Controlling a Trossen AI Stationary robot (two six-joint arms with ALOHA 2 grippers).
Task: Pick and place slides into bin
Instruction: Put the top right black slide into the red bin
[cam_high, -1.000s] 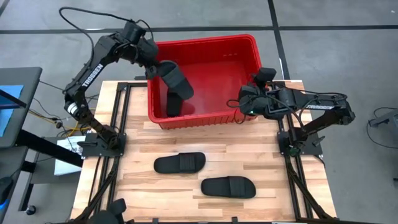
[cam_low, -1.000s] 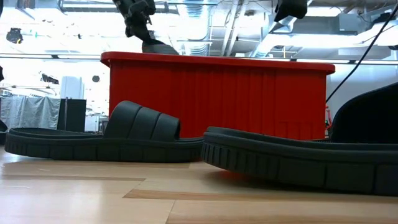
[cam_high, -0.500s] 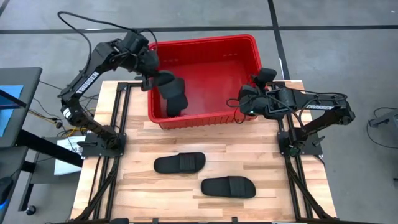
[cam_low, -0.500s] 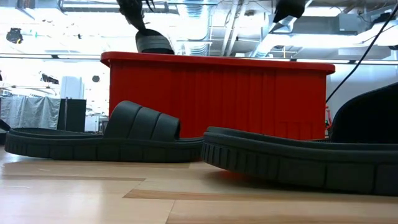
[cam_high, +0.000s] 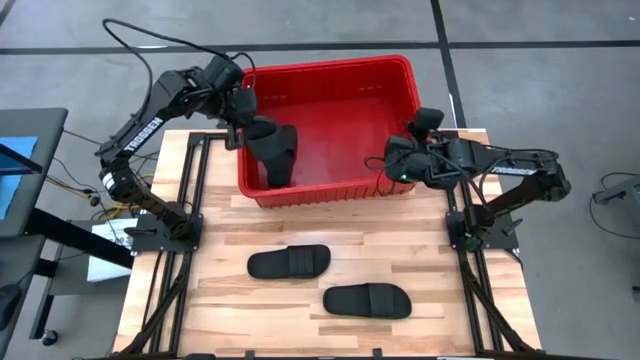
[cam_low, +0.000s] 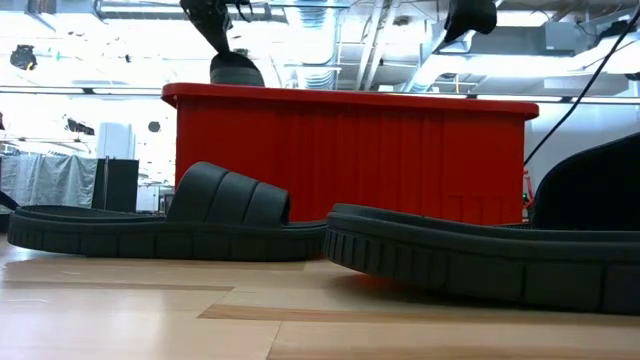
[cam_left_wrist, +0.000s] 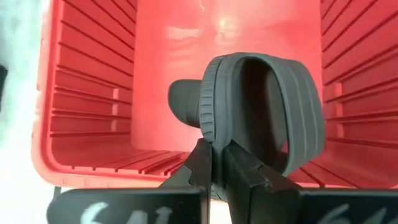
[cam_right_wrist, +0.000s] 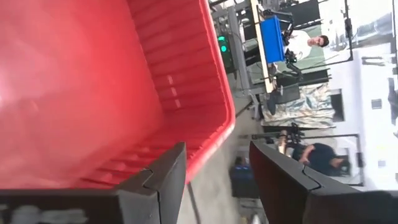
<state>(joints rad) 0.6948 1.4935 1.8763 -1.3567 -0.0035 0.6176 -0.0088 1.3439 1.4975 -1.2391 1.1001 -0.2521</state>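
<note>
The red bin (cam_high: 330, 62) stands at the table's far side. My left gripper (cam_high: 247, 124) is over the bin's left part, shut on one black slide (cam_high: 274, 150). The slide's top shows above the rim in the low view (cam_low: 237, 70). A second dark slide end (cam_left_wrist: 183, 102) shows behind it inside the bin. Two more slides (cam_high: 289, 262) (cam_high: 367, 300) lie soles down on the wooden table in front of the bin. My right gripper (cam_high: 392, 167) is open and empty at the bin's right wall. My left gripper (cam_left_wrist: 214, 149) pinches the rim of the slide's sole (cam_left_wrist: 208, 127) between its two fingers, beside where the ribbed strap (cam_left_wrist: 298, 106) joins. The fingers come from above, slanting down into the bin. The slide stands on edge below them; whether its lower end touches anything, I cannot tell.
The bin's ribbed inner walls (cam_left_wrist: 87, 93) close in on the held slide at the left and near sides. Its right half (cam_high: 370, 110) is bare red floor. My right gripper's fingers (cam_right_wrist: 168, 171) stand over the bin's right rim (cam_right_wrist: 217, 81). People show in the room beyond.
My left gripper has moved a little toward the table's near edge with the slide. The slide has swung from slanting out toward the bin's middle to hanging more upright, closer to the left wall.
</note>
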